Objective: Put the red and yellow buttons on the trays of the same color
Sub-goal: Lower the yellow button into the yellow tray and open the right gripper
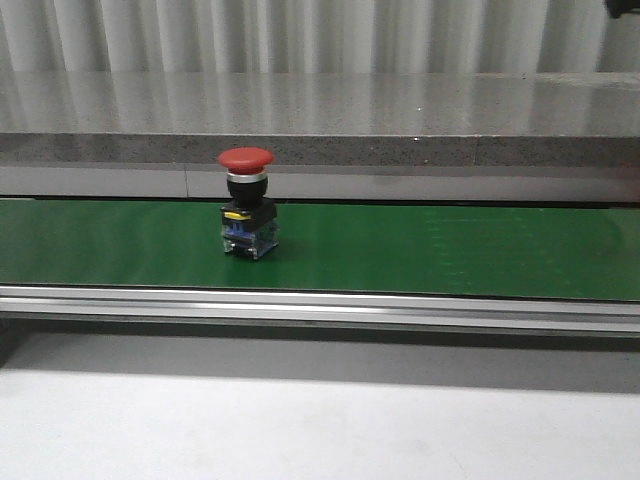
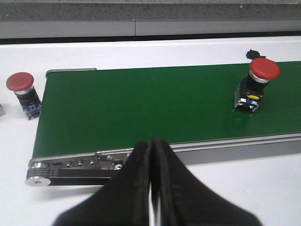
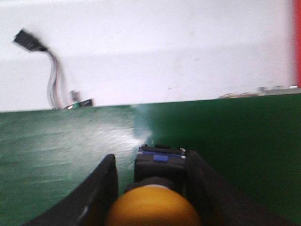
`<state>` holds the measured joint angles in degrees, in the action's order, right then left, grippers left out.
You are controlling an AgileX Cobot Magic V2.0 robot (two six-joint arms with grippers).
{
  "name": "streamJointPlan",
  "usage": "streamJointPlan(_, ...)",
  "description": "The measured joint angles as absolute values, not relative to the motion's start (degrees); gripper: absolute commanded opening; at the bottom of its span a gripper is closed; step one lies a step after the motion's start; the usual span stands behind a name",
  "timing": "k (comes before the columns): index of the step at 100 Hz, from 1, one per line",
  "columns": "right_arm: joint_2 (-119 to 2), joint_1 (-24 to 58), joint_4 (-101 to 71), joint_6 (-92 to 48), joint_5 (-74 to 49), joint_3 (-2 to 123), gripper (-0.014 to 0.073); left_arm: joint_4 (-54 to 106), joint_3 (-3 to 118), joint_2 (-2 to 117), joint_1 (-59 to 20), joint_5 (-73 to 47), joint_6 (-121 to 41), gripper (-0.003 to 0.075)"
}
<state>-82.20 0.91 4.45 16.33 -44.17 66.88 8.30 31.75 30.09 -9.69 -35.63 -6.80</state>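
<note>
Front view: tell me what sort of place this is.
Probably a lab or factory-style sorting cell, not a home. A green conveyor belt in an aluminium frame carries a red industrial push button, with a grey stone-like ledge behind. The right gripper has a yellow button between its fingers.

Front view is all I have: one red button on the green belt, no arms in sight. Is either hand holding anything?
Observer: Yes. The right hand has a yellow button between its fingers, over the belt.
Operator: And the left hand?
Observer: The left hand is shut, with nothing in it, near the end of the belt.
Operator: Any buttons I can't see?
Observer: A second red button stands on the white table, just off the end of the belt. The red button you see stands further along the belt.
</note>
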Motion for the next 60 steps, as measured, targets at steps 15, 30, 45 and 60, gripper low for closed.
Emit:
streamJointPlan(15, -79.9, -7.7, 9.9, 21.2, -44.4, 66.9, 0.0156, 8.3, 31.7, 30.1, -9.7, -35.6, -6.8, -0.0020)
streamJointPlan(30, -79.3, -17.8, 10.8, 23.7, -44.9, 66.9, 0.0156, 8.3, 31.7, 30.1, -9.7, -35.6, -6.8, -0.0020)
streamJointPlan(45, -79.3, -28.1, 11.2, 23.7, -44.9, 66.9, 0.0153, 8.3, 31.7, 30.1, -9.7, -35.6, -6.8, -0.0020)
streamJointPlan(60, -79.5, -36.1, 11.6, 24.4, -44.5, 65.3, 0.0153, 8.3, 31.7, 30.1, -9.7, -35.6, -6.8, -0.0020)
